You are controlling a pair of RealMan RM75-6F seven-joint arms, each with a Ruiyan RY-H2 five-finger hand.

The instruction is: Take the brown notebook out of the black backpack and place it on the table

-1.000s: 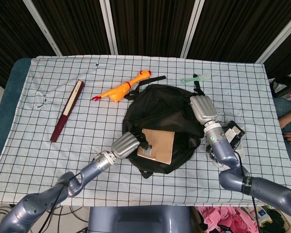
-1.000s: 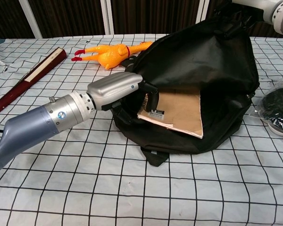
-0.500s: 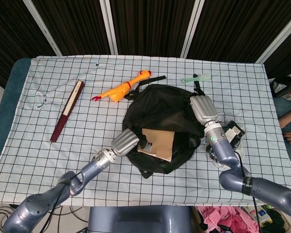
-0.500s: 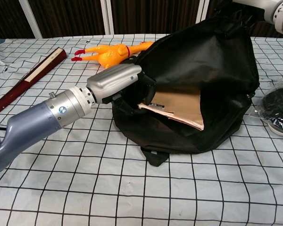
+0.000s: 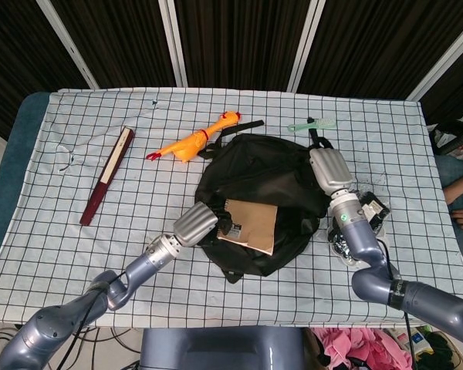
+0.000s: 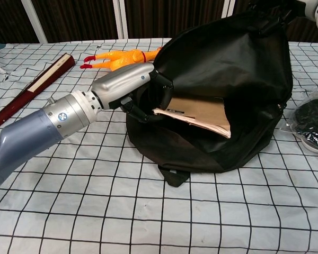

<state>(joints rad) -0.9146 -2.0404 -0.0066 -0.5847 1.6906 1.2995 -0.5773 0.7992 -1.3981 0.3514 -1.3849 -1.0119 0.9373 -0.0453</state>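
At the backpack mouth, near side: left robot hand [image 6: 132, 87] has its fingers curled round the left edge of the brown notebook [image 6: 199, 114], gripping it. Notebook lies mostly inside the black backpack [image 6: 228, 63], only its upper face and near edge showing. Its long axis runs roughly left-right in the chest view, tilted up at the gripped end, and it extends to the right of that hand, deeper into the bag. Left hand is the nearer one by far, already on it. Judgement: the pull should go out toward the left arm, onto bare desk [image 6: 148, 211] in front of the bag.

Far side of the backpack: right robot hand [image 5: 329, 171] sits on the bag's upper right rim, seemingly holding fabric up. Grip itself is hidden; cannot tell how closed it is.

Hard to make out: left fingertips are buried in dark fabric, so thumb placement under the notebook is unclear. Notebook's far corner is hidden by the bag lip.
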